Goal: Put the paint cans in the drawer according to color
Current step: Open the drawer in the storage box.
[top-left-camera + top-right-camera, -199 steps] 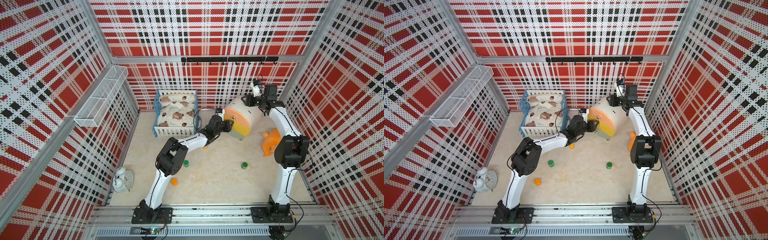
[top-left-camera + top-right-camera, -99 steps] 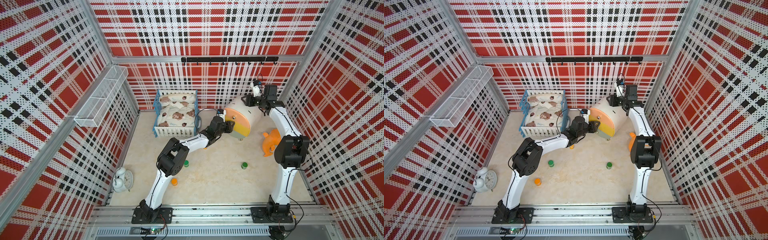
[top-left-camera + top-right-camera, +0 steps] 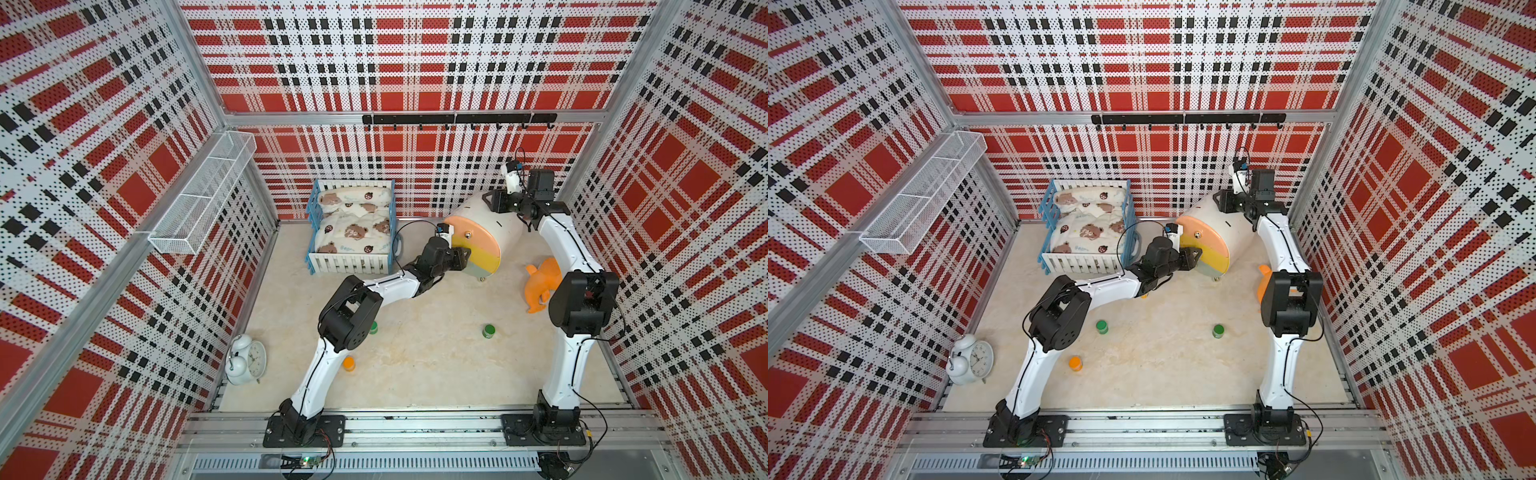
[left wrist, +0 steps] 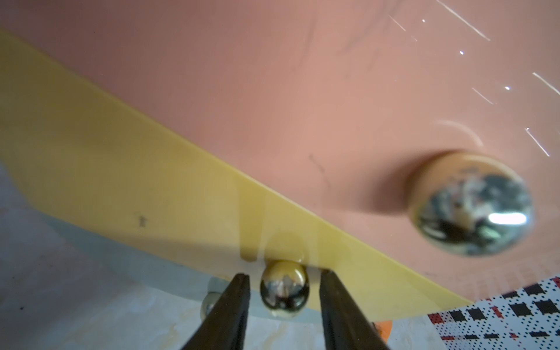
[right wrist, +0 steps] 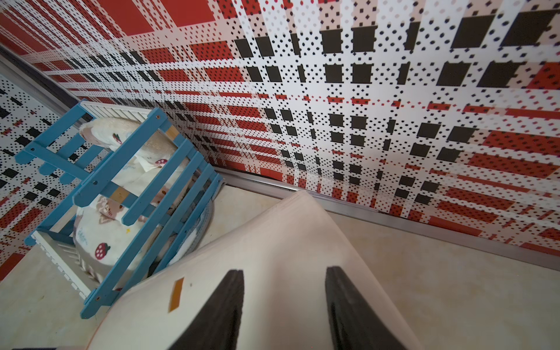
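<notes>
The drawer unit (image 3: 494, 232) is a white round-topped cabinet with pink, yellow and pale green fronts. My left gripper (image 4: 283, 275) is at the yellow drawer (image 4: 121, 169). It is open, with its jaws either side of that drawer's shiny knob (image 4: 285, 292) and a small gap on each side. My right gripper (image 5: 285, 271) is open, its fingers lying on the cabinet's white top (image 5: 272, 236). On the floor stand two green paint cans (image 3: 1218, 331) (image 3: 1102, 326) and an orange one (image 3: 1075, 363). Another orange can (image 3: 1144, 296) peeks from under my left arm.
A blue-and-white crib (image 3: 353, 224) with bear bedding stands left of the cabinet. An orange soft toy (image 3: 542, 282) lies by the right arm. A white alarm clock (image 3: 245, 359) sits at the front left. A wire basket (image 3: 203, 199) hangs on the left wall.
My left gripper has edged in to the yellow drawer's front and its jaws have narrowed a little. The right arm and the cans have not moved.
</notes>
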You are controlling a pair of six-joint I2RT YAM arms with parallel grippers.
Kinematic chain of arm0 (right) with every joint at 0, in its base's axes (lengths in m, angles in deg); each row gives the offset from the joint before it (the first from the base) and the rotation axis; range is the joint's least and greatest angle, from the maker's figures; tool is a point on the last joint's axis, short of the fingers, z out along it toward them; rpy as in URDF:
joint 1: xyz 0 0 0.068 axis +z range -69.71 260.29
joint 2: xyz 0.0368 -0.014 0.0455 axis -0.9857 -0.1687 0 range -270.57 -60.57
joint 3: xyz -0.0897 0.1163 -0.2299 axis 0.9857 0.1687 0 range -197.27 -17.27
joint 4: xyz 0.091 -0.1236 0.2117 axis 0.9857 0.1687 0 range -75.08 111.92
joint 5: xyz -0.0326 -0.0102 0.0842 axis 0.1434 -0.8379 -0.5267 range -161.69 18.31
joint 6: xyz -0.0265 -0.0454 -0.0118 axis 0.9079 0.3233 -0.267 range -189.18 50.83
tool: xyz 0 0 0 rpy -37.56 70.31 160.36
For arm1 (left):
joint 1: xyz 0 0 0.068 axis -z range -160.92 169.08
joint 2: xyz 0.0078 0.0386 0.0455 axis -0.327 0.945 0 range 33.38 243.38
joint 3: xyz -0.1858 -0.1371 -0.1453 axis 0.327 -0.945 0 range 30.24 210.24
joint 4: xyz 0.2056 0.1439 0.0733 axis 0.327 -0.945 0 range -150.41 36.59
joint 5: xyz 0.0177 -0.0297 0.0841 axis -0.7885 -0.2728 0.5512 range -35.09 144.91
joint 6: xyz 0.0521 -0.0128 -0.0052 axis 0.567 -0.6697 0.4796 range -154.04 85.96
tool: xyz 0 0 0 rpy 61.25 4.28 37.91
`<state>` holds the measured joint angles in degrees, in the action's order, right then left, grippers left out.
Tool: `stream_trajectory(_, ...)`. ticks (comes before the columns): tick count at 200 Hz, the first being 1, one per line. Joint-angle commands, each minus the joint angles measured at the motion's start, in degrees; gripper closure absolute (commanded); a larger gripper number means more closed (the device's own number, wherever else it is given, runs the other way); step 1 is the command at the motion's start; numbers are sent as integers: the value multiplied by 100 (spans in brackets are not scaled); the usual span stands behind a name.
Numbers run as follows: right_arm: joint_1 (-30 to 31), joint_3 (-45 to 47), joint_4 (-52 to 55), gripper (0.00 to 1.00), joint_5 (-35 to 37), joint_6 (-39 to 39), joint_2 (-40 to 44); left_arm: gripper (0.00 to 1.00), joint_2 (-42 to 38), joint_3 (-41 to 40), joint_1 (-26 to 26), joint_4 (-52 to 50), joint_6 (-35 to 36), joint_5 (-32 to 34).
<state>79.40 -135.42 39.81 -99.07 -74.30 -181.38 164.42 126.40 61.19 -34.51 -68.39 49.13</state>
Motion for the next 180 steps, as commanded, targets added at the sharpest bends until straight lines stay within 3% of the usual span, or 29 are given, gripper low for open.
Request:
stream_trajectory(1,-41,159,530,50,39,3,-135,63,87,96,12,158,-19,-39)
stream_trajectory(49,-43,154,532,50,48,12,-130,80,73,53,-31,185,-37,-41)
stream_trajectory(93,-43,160,531,50,66,12,-109,82,-106,-245,8,244,136,-25)
stream_trajectory(180,-43,221,491,50,5,-67,-116,85,-1089,-2060,-28,835,403,-409)
